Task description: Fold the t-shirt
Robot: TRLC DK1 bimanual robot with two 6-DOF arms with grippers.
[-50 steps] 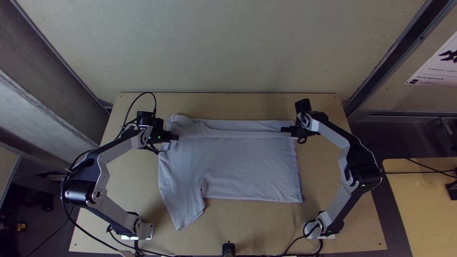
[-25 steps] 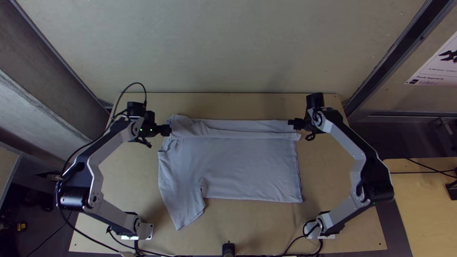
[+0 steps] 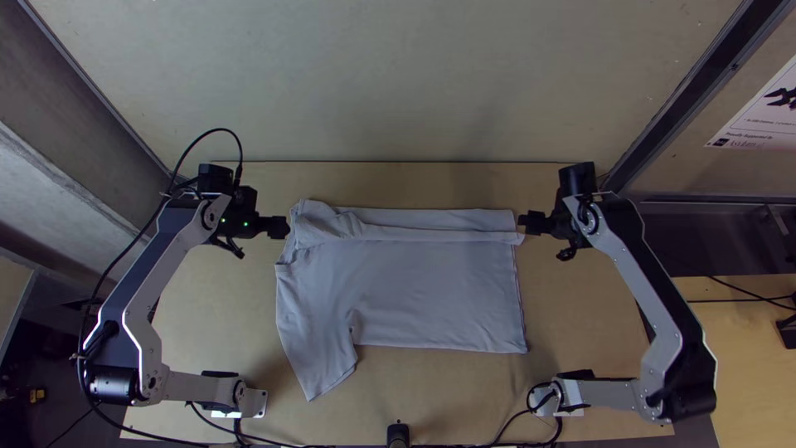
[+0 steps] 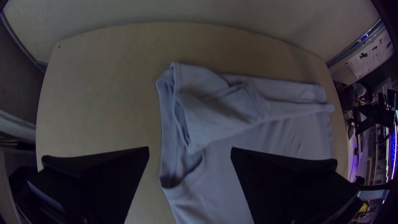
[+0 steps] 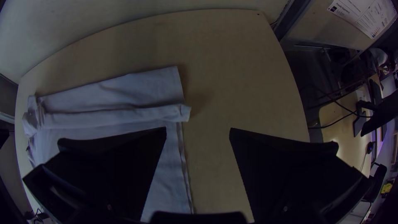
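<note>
The light grey t-shirt (image 3: pixel 431 290) lies on the table, its far part folded over in a band along the back, with one sleeve pointing toward the near edge at the left. At the band's left end is my left gripper (image 3: pixel 286 227), and off its right end my right gripper (image 3: pixel 524 222). In the left wrist view the left gripper (image 4: pixel 190 151) stands open above bunched collar-like folds of the t-shirt (image 4: pixel 224 112). The right gripper (image 5: pixel 198 132) is open too, holding nothing, near the rolled end of the t-shirt (image 5: pixel 124 116).
Bare wood of the table (image 3: pixel 439 398) lies in front of the shirt and behind it up to the wall (image 3: pixel 398 83). Cables run along the near edge, around a small black post (image 3: pixel 398 434). A second table (image 3: pixel 746 332) stands at the right.
Both grippers have drawn outward off the band's ends, the left one to the left, the right one to the right. The shirt lies the same, its band now uncovered at both ends.
</note>
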